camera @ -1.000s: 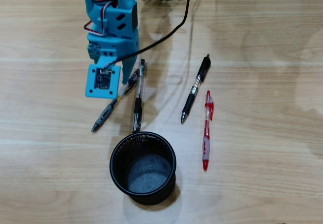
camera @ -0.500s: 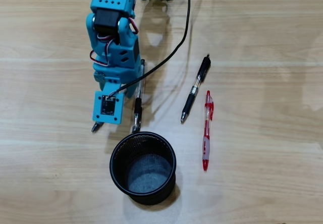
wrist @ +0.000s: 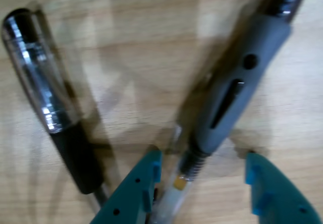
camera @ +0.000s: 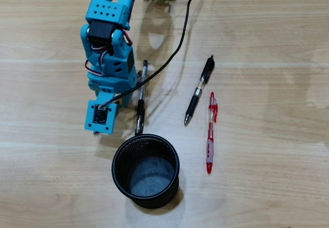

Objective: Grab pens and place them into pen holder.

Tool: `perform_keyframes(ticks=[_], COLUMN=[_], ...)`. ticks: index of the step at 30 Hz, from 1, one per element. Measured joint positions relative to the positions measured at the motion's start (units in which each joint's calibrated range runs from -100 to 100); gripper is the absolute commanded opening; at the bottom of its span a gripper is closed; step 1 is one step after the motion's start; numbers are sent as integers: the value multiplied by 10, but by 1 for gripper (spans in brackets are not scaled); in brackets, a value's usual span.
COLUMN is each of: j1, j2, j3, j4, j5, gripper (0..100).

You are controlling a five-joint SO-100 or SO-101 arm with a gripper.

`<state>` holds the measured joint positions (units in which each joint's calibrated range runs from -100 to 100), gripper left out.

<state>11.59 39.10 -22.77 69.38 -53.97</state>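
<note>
Two pens [camera: 199, 90] [camera: 211, 133] lie aside — cable [camera: 177, 51] crosses the third [camera: 141, 98].

tabletop [camera: 267, 38]: pale wood-grain planks running left to right in the overhead view; bare toward the right edge and the near left corner
pen holder [camera: 146, 171]: black mesh cup, upright, empty, close to the near edge, about midway along it
clear pen [camera: 141, 100]: lies lengthwise just beyond the holder, its lower end at the holder's rim; partly under the cable
black pen [camera: 199, 90]: lies slightly slanted near the tabletop's centre, tip toward the near edge; right of the clear pen
red pen [camera: 211, 133]: lies just right of the black pen, apart from it, nearly parallel, nearer the near edge
cable [camera: 181, 38]: black, trails from the far edge toward the clear pen
</note>
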Motion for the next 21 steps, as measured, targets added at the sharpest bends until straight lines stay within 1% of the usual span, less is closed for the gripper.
perform_keyframes(ticks=[1, 3, 14, 18, 21], j1=[8, 14, 16, 40, 52], j2=[1, 3, 0, -20, -64], j3=[-2, -2, -2, 4, 4], j4=[-1, -3, -2, -1, -1], j5=[0, 0, -1, 0, 14], gripper=[4, 3, 2, 2, 2])
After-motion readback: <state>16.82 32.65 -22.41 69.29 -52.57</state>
